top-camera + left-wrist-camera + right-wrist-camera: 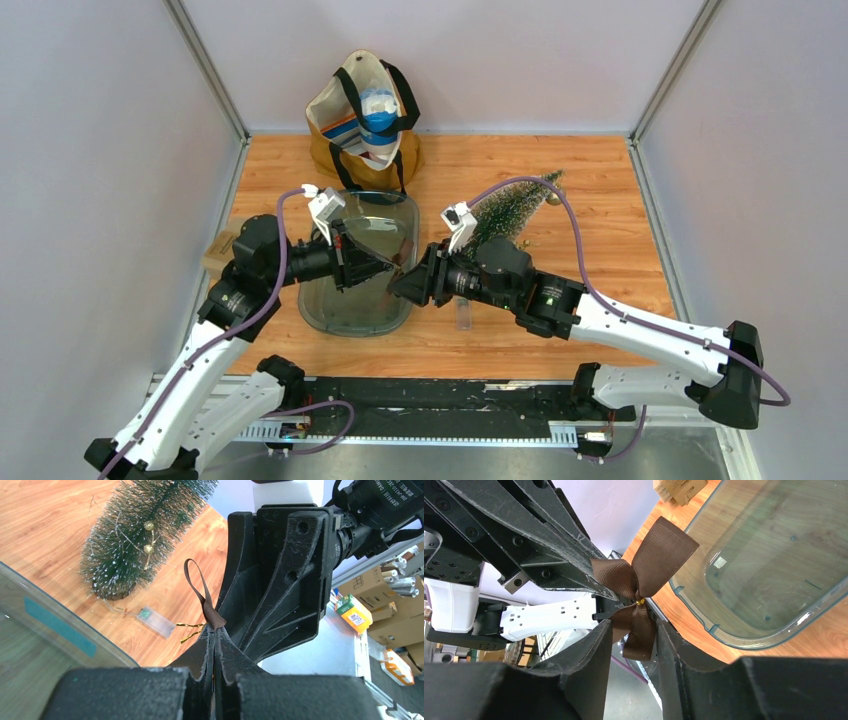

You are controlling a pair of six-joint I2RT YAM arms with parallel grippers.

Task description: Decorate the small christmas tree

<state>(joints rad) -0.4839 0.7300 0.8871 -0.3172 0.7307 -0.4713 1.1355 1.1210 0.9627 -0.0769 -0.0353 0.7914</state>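
Observation:
A brown ribbon bow (659,555) with a gold knot hangs in the air between the two arms. My left gripper (214,632) is shut on it, and one brown loop (200,592) sticks out past the tips. My right gripper (634,625) is open, its jaws standing apart on either side of the bow's lower tail. The two grippers meet tip to tip over the tub's right edge, left (385,268) and right (405,285). The small green Christmas tree (510,210) lies on its side at the back right, with gold beads on it (140,535).
A clear plastic tub (355,300) sits under the left gripper. A tote bag (362,120) stands at the back. A clear battery box (156,621) lies by the tree's base. A cardboard box (218,252) sits at the table's left edge.

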